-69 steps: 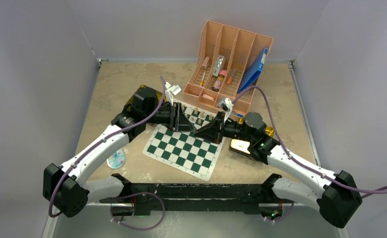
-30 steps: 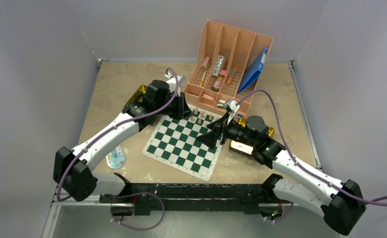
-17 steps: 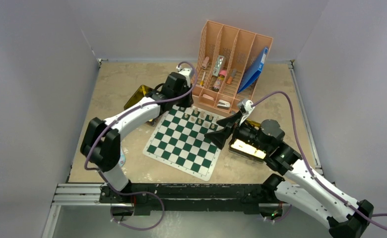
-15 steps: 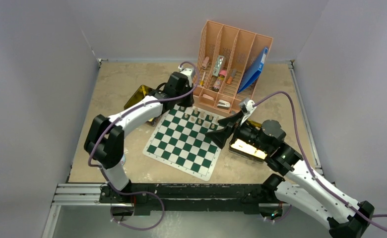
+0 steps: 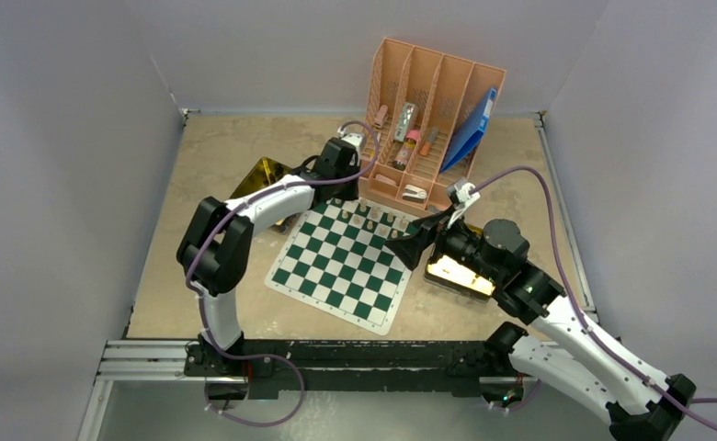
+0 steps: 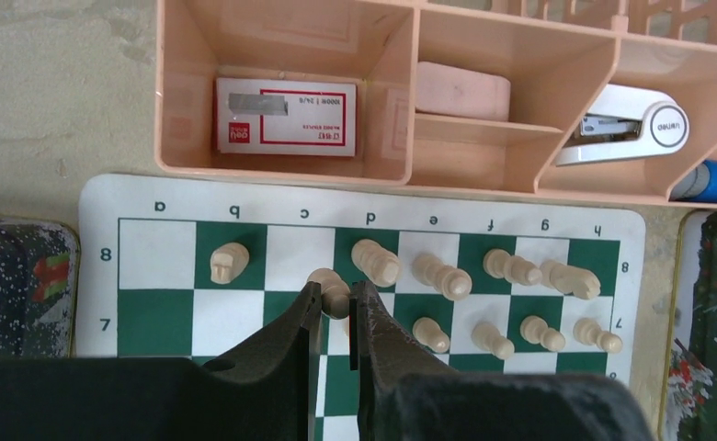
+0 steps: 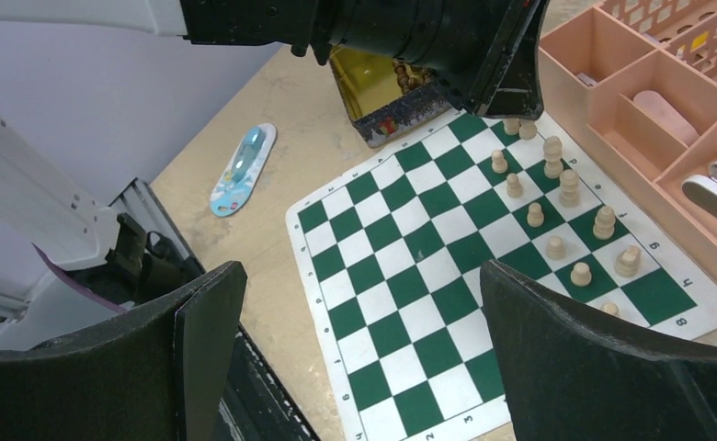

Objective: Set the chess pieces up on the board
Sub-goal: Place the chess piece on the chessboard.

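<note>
Swung out to the far edge of the board (image 5: 336,271) since earlier views, left arm (image 5: 272,196) holds a pale chess piece (image 6: 330,285), jaws clamped on it, over the c-file beside standing pale pieces (image 6: 511,268): placement looks imminent. Right arm (image 5: 557,317) has retreated, jaws wide apart. Pink organizer (image 6: 286,55) crowds that edge; tin (image 6: 15,285) flanks the board.

The chess pieces (image 6: 442,276) stand on the board (image 6: 153,312) along its far edge, just before the organizer tray (image 6: 286,170).
</note>
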`<state>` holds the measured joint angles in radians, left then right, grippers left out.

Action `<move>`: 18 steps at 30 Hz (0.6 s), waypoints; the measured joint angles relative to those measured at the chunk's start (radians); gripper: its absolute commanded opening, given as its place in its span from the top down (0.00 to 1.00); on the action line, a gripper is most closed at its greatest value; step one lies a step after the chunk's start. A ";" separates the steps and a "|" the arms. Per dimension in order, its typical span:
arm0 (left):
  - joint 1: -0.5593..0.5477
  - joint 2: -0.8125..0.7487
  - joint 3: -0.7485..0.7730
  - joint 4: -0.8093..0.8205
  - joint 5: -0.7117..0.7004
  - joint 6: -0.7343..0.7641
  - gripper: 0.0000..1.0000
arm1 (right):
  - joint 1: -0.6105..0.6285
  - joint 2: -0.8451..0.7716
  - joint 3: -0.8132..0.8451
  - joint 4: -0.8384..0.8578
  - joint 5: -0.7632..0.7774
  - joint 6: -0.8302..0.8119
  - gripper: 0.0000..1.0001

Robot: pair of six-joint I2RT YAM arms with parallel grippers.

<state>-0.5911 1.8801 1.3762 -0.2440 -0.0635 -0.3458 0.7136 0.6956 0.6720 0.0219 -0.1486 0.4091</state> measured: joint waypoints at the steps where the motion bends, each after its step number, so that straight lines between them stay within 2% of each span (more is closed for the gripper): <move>1: 0.002 0.003 0.000 0.007 -0.001 0.000 1.00 | 0.000 -0.003 0.000 -0.004 0.002 0.000 0.01; 18: 0.029 0.020 -0.070 0.103 -0.006 0.000 1.00 | 0.000 -0.045 0.023 -0.042 0.040 -0.002 0.01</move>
<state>-0.5617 1.8999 1.3064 -0.1413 -0.0696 -0.3462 0.7136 0.6510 0.6949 -0.0196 -0.1081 0.4072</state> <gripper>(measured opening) 0.133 0.987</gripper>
